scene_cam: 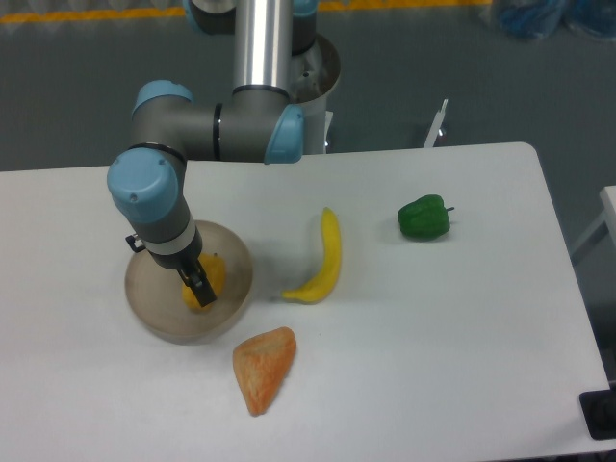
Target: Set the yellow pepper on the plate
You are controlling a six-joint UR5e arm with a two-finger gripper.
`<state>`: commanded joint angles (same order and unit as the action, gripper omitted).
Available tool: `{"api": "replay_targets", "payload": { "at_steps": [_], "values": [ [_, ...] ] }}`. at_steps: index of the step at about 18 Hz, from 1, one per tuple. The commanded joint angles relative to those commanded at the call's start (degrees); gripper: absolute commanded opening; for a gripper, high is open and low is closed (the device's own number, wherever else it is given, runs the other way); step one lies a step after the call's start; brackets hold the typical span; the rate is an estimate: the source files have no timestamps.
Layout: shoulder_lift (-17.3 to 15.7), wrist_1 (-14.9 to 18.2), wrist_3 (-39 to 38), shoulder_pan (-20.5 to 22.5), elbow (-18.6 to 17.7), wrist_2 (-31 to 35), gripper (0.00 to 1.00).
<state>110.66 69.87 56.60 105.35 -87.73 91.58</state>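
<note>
Nearest the worktop's (433, 366) front edge, left of centre: orange wedge-shaped piece (264, 368), lying flat, point toward the front. Just behind and left of it, toward the left edge: plate (154, 322), round, beige-grey, low rim, flat on the white surface, apart from the wedge by a narrow gap. Inside the plate, right of its centre: yellow pepper (214, 279), only partly seen (dark fingers cross in front). Over it, the gripper (199, 288), reaching down from the wrist toward the plate; whether its fingers are clamped on the pepper or parted, cannot tell, since the gap between the fingers is hidden by their own dark bodies. Whether the pepper is resting on the plate floor or held just clear of it, also cannot tell. Right of the plate, around mid-depth of the worktop: banana (325, 260), long, curved, yellow, lower tip near the plate's right rim but not touching, upper tip pointing toward the back edge. Farther right and a little farther back, well apart from the banana: green pepper (424, 218), stubby, small dark stem on its right side. Above the plate, toward the back left: arm (159, 197), grey links with blue joint caps, bent at the elbow and running back to a silver column at the worktop's back edge.
</note>
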Motion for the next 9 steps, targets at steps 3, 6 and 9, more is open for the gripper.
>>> {"api": "replay_targets", "payload": {
  "at_steps": [3,6,9],
  "values": [
    [0.2,0.3,0.3,7.8,4.3,-0.7,1.0],
    [0.4,0.3,3.8,15.2,6.4,-2.5,1.0],
    [0.4,0.4,8.3,20.8,6.3,-5.9,1.0]
  ]
}}
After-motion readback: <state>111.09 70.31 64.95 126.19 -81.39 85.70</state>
